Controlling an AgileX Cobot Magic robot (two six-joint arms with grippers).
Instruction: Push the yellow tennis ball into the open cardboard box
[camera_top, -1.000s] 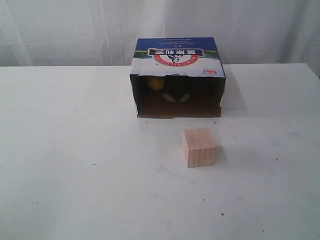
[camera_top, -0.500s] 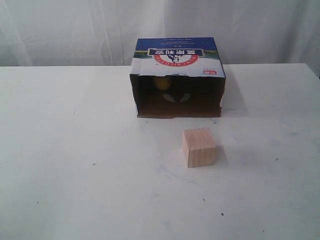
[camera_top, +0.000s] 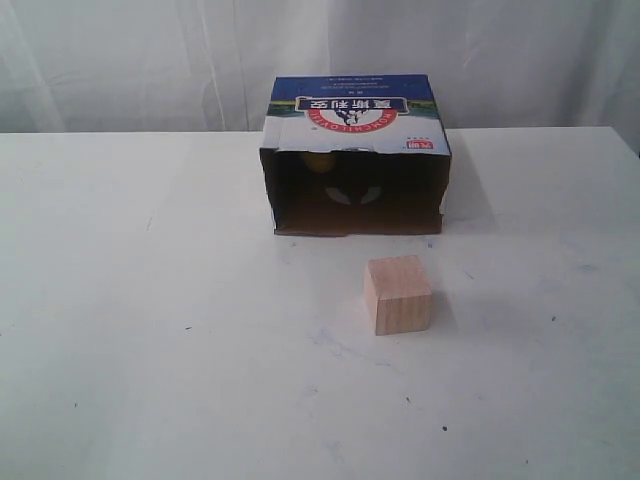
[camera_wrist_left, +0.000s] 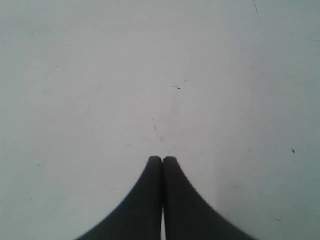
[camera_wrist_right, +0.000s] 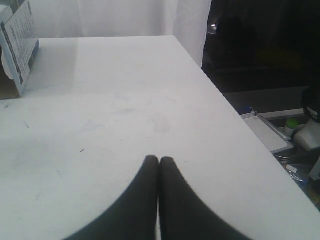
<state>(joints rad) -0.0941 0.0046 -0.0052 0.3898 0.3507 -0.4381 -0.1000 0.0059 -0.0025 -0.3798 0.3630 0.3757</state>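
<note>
Hands showed only in the wrist views: the left hand (camera_wrist_left: 162, 159) and the right hand (camera_wrist_right: 159, 159) were each squeezed tight together over the white tabletop (camera_wrist_left: 100, 75), holding nothing. The outside view showed the yellow tennis ball (camera_top: 318, 158) inside the open cardboard box (camera_top: 355, 115), back in the dark by its left wall. A wooden cube (camera_top: 398, 293) sat near the box's mouth, not touching it

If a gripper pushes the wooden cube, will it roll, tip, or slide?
Probably it slides: the wooden cube rests flat on the smooth white table, so rolling seems unlikely. It looks as tall as wide, so a low push should not tip it; a high push might. The wood looks solid, likely stiff and not fragile.
</note>
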